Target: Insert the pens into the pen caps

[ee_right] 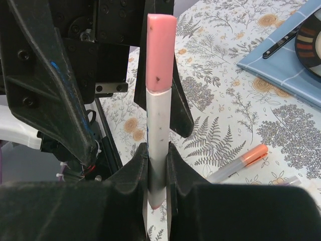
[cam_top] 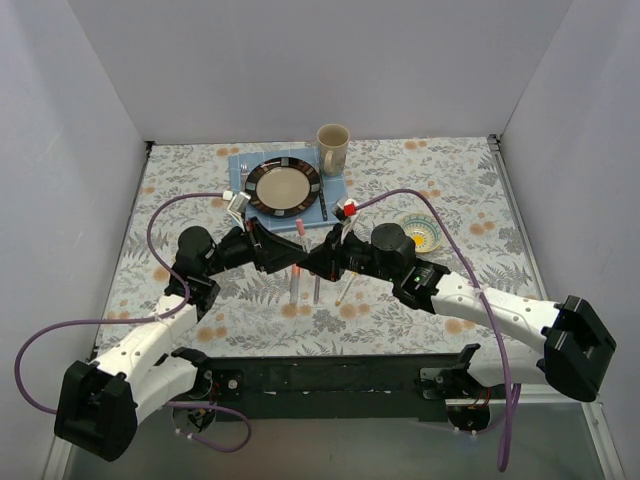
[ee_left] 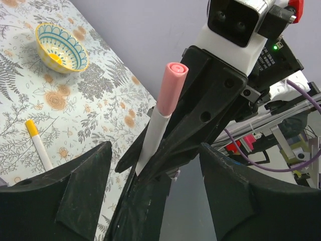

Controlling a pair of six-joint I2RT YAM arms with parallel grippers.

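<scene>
A pen with a whitish barrel (ee_right: 159, 135) stands upright with my right gripper (ee_right: 158, 175) shut on its lower end. A pink pen cap (ee_right: 161, 52) sits on its top end. My left gripper (ee_left: 155, 201) faces it, open, its fingers (ee_left: 75, 201) spread wide on either side and touching nothing. The same pink-capped pen (ee_left: 165, 108) shows between those fingers, and from above (cam_top: 300, 230). An orange-capped pen (ee_right: 241, 160) and a yellow-capped pen (ee_left: 37, 145) lie on the cloth; a third pen (cam_top: 316, 290) lies beside them.
A dark-rimmed plate (cam_top: 283, 186) rests on a blue napkin (cam_top: 238, 165) with a knife (ee_right: 281, 42) beside it. A beige mug (cam_top: 333, 148) stands behind. A small patterned bowl (ee_left: 61, 47) sits to the right. Purple cables (cam_top: 185, 200) arc over the floral cloth.
</scene>
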